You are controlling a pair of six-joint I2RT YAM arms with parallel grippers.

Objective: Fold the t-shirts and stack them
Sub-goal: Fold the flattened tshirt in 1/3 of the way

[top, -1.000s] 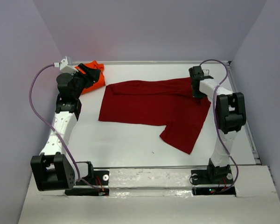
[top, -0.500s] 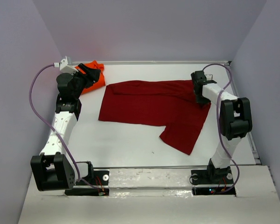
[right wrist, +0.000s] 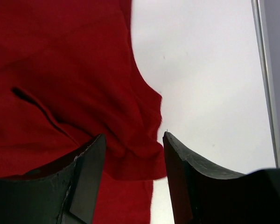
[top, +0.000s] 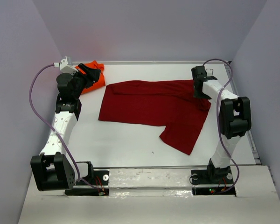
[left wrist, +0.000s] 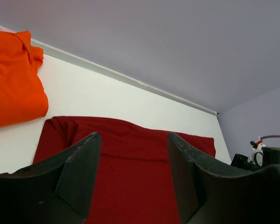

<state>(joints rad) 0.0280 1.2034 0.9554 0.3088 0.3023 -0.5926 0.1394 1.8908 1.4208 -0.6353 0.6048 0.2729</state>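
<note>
On the white table [top: 130, 144] we find the crimson t-shirt [top: 149, 102], long axis left-right, its right edge under the parted, empty right gripper [right wrist: 133, 151]; left gripper [left wrist: 133, 156], likewise, beside the orange t-shirt [left wrist: 11, 79]

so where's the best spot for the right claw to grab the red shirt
Probably the rumpled right edge of the red shirt, coming straight down from above. The rest lies flat on the table, but there the cloth bunches into a small ridge that fingers can pinch, and the open right claw hangs right over it.
</note>
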